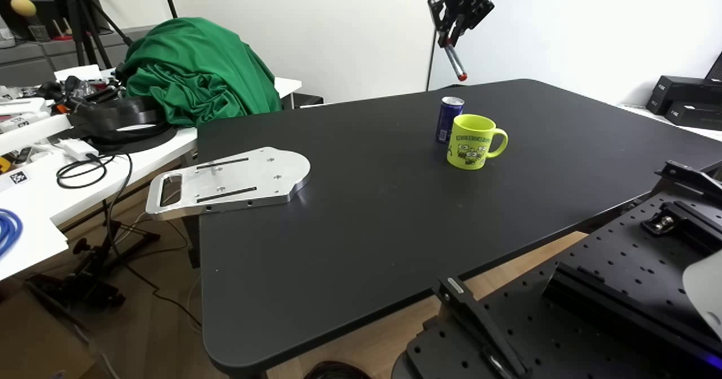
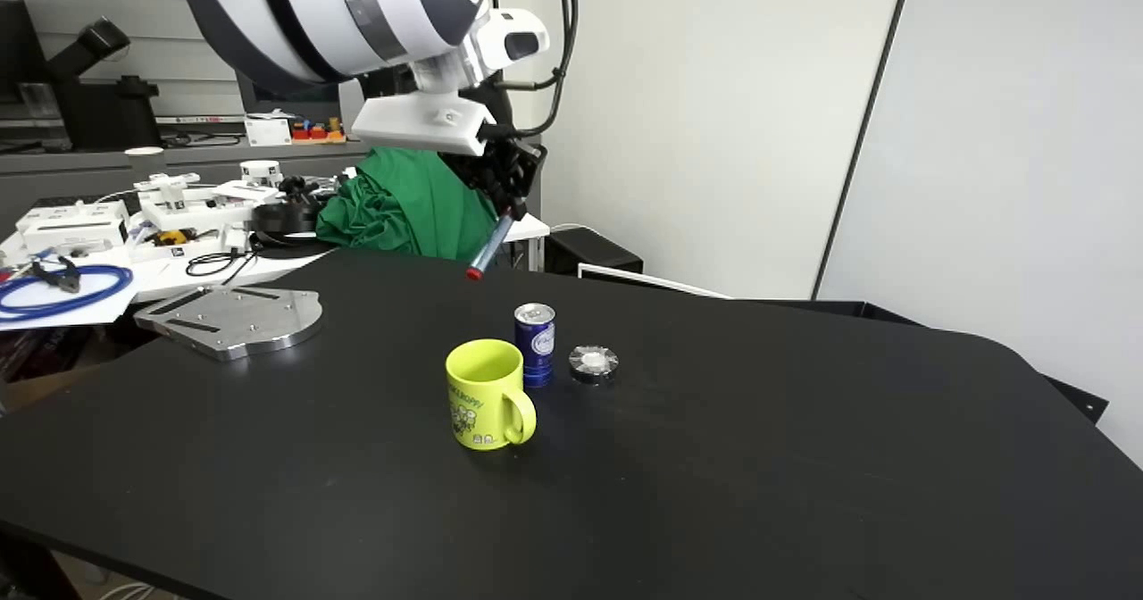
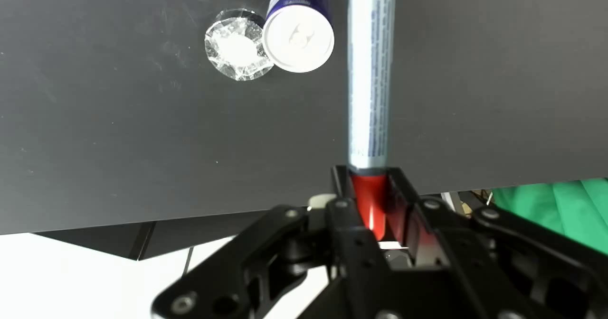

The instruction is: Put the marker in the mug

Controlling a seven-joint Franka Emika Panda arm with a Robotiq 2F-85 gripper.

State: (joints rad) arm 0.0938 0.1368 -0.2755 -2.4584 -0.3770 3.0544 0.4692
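"Is the marker [image 3: 371, 81] complete in the wrist view?"

"No: toward twelve o'clock the edge cuts it, and the gripper [image 3: 369, 176] partly covers one red end."

"Its print?"

"Too small to read."

"The drink can [image 1: 448, 114]?"

"In an exterior view, the cartoon mug [image 1: 471, 144] hides its five-o'clock side."

A blue can [image 2: 536, 354] stands upright on the dark tabletop [image 2: 714, 493], its silvery end facing up. Just beside the can, on its right in an exterior view, lies a flat round item [image 2: 593, 364] with a shiny, crinkled covering. Well to the can's left in both exterior views, a metal plate [image 1: 240, 179] with two dark slots lies flat, one end jutting past the tabletop's edge. Behind and left of the can, a green cloth [image 1: 197, 63] is heaped; far left of the can, a blue cable [image 1: 17, 227] lies coiled on a white surface [image 1: 39, 243].
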